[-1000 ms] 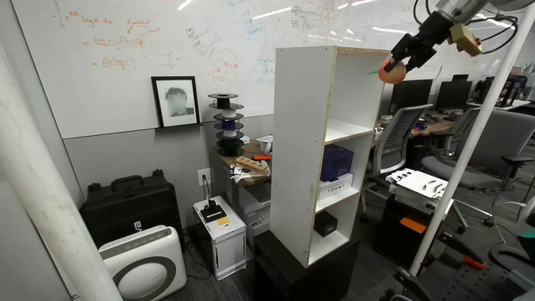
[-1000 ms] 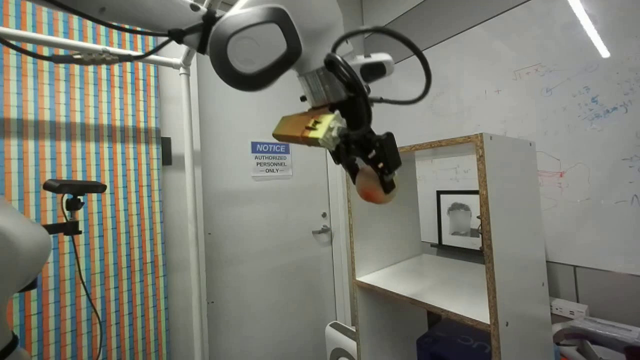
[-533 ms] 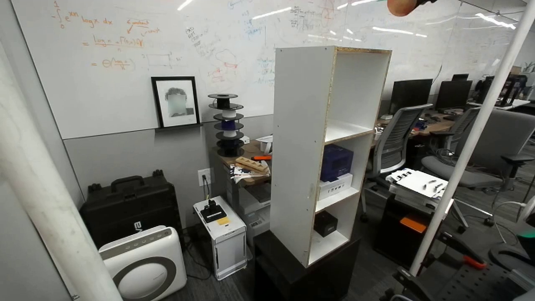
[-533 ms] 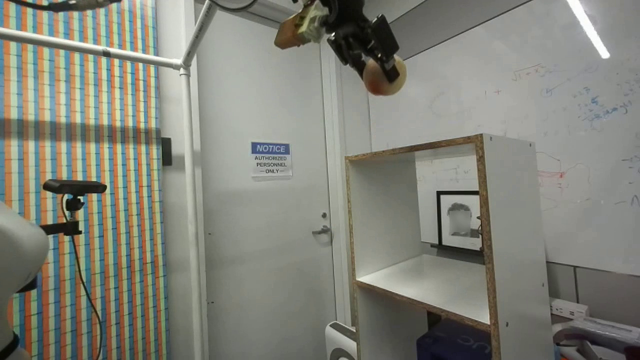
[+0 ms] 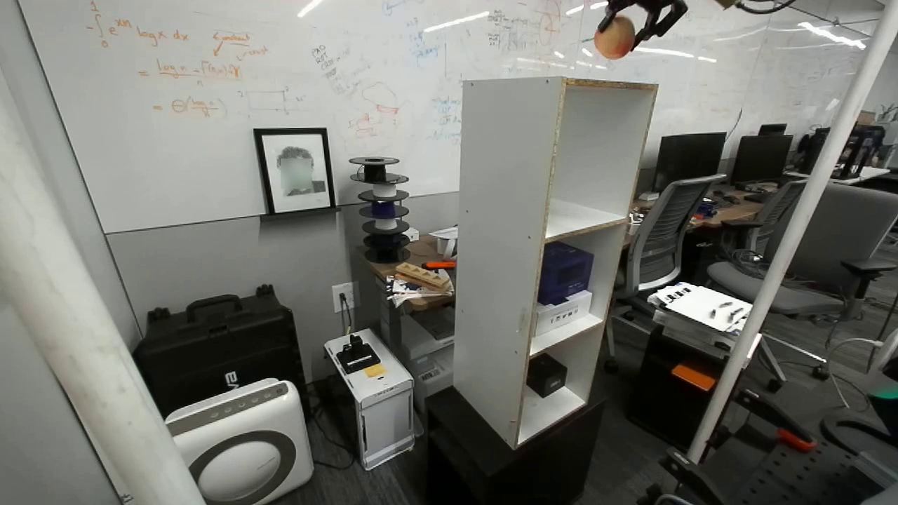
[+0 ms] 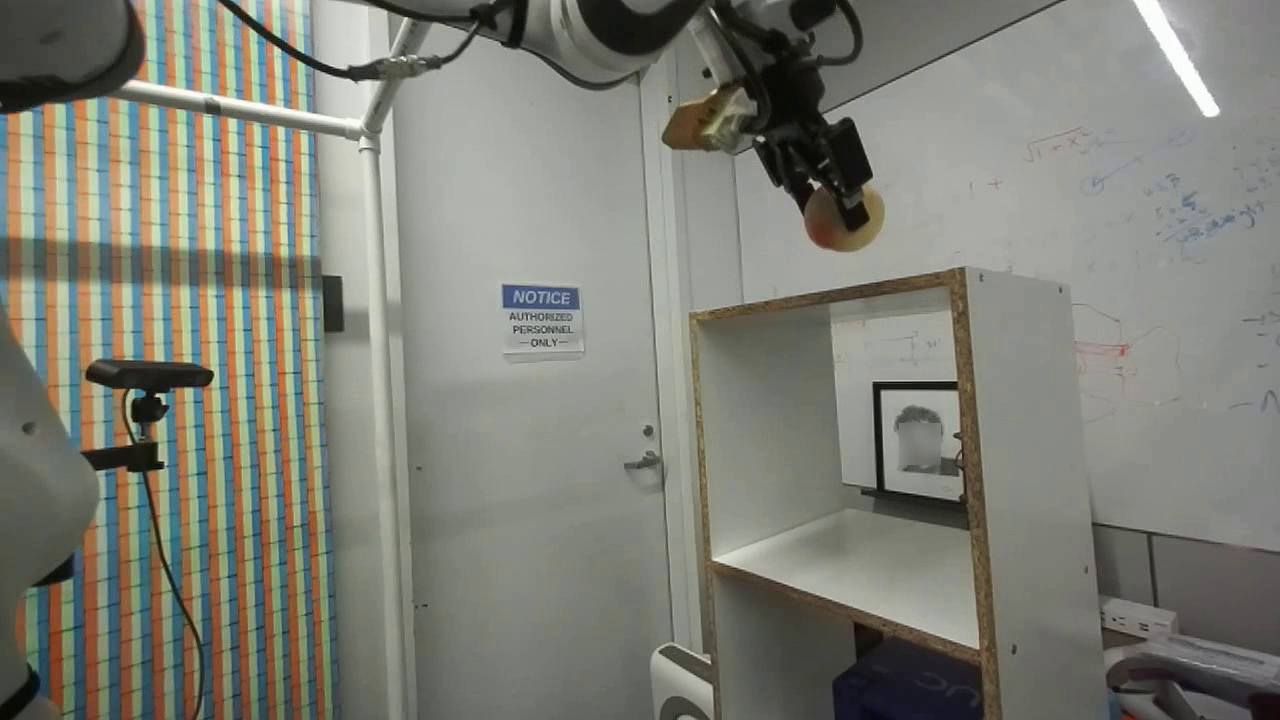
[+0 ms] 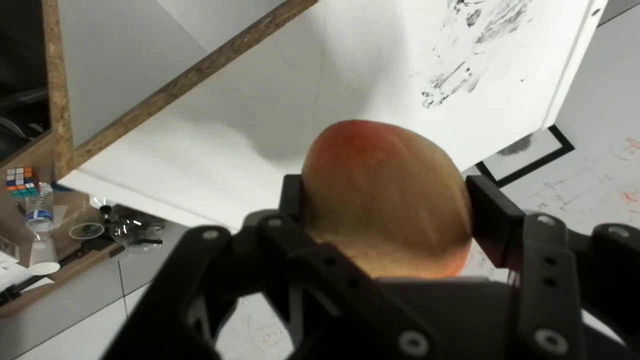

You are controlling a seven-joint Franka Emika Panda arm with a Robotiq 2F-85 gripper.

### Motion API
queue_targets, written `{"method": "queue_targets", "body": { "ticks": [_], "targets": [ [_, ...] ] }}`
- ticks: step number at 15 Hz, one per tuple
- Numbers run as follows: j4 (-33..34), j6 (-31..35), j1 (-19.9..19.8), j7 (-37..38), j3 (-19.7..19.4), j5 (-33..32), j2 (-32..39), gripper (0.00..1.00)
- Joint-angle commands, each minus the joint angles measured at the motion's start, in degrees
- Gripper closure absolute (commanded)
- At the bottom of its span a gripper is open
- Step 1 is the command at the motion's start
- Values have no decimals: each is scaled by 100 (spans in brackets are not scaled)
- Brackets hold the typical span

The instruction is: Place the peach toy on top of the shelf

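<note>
The gripper (image 7: 387, 202), tilted, pinches the peach toy (image 5: 614, 39), its two fingers pressed against opposite sides of the fruit. The toy hangs above the top of the shelf (image 5: 506, 231), and both exterior views show a gap between them; how far in from the shelf's front edge it lies cannot be told. In the wrist view the shelf's white top, edged at the front with bare chipboard, bears a soft shadow (image 7: 270, 135) and some dark smudges (image 7: 472, 20). The shelf's middle compartment holds a dark blue box (image 5: 565, 272) resting on a white box (image 5: 564, 313), and its lowest a small black box (image 5: 546, 374). Beneath the shelf stands a black cabinet (image 5: 526, 477). Past a corner of the shelf's top, the wrist view takes in a puzzle cube (image 7: 21, 181) and a plastic bottle (image 7: 40, 210) on a desk (image 7: 37, 150). Behind the shelf runs a whiteboard (image 5: 175, 175); a framed portrait (image 6: 920, 440) shows through the shelf's upper compartment in an exterior view. A door (image 6: 530, 450) stands to one side of the shelf.
</note>
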Motion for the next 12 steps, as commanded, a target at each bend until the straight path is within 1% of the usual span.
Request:
{"method": "queue_targets", "body": {
  "ticks": [1, 3, 4, 6, 9, 12],
  "targets": [
    [702, -293, -25, 335, 148, -73, 732, 47],
    [816, -375, -22, 401, 217, -50, 895, 47],
    [898, -478, -31, 415, 235, -15, 920, 6],
    [951, -685, -35, 495, 273, -58, 860, 0],
    [917, -1140, -66, 430, 258, -76, 526, 0],
    [677, -1630, -103, 268, 222, -93, 2, 0]
  ]
}}
